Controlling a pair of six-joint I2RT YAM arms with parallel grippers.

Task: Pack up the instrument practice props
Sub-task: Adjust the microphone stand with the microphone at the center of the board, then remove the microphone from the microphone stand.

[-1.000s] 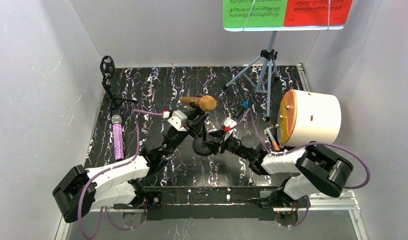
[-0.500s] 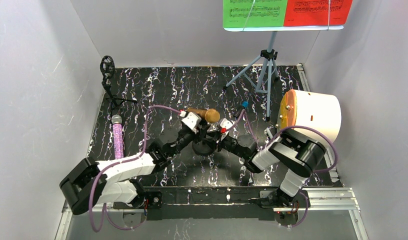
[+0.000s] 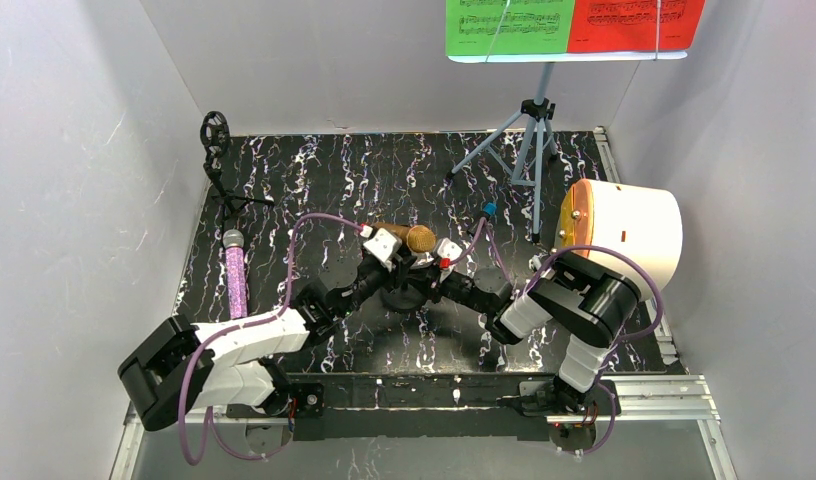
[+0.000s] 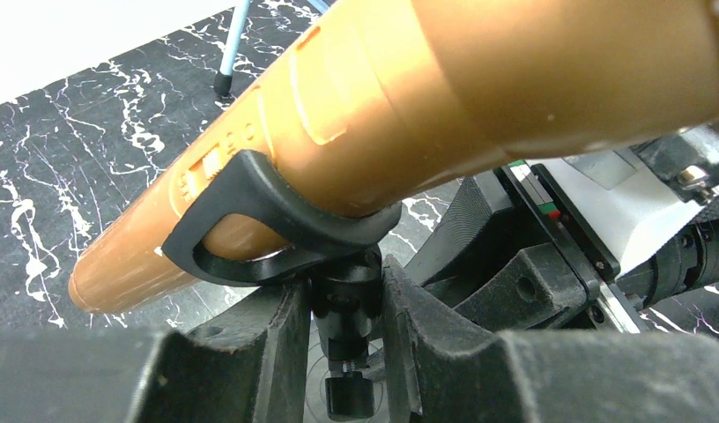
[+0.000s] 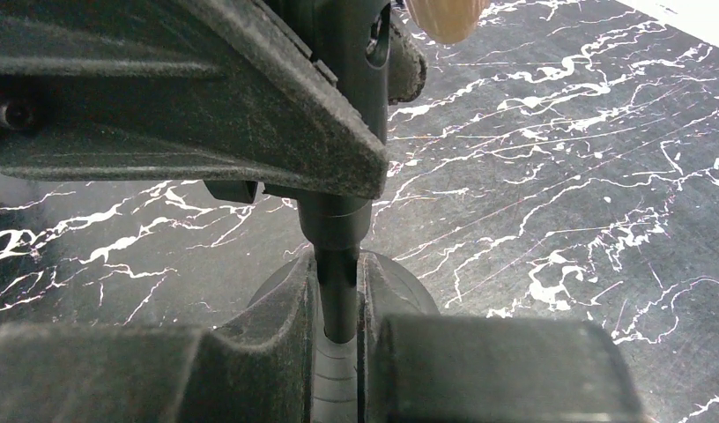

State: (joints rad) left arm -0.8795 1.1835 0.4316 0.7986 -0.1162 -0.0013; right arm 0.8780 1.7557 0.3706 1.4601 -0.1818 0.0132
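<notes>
The gold microphone (image 3: 412,237) lies in the clip of a black mic mount (image 3: 404,288) at the mat's middle; it fills the left wrist view (image 4: 409,115). My left gripper (image 3: 396,264) is shut on the mount's upper joint (image 4: 345,291) just under the clip. My right gripper (image 3: 424,275) is shut on the mount's thin pole (image 5: 338,291) above its round base (image 5: 400,291). The purple glitter microphone (image 3: 234,275) lies at the left. A second black mount (image 3: 217,150) stands at the back left. The pale blue rack (image 3: 532,135) at the back holds green (image 3: 507,25) and red (image 3: 636,22) sheets.
A white cylindrical case (image 3: 624,235) with an orange lid lies on its side at the right edge. The black marbled mat (image 3: 314,180) covers the table between grey walls. A small blue-tipped item (image 3: 489,209) lies near the rack's legs.
The left gripper has come lower with the mount at the middle. The gold microphone has tilted and sunk with it. The right arm has folded closer.
</notes>
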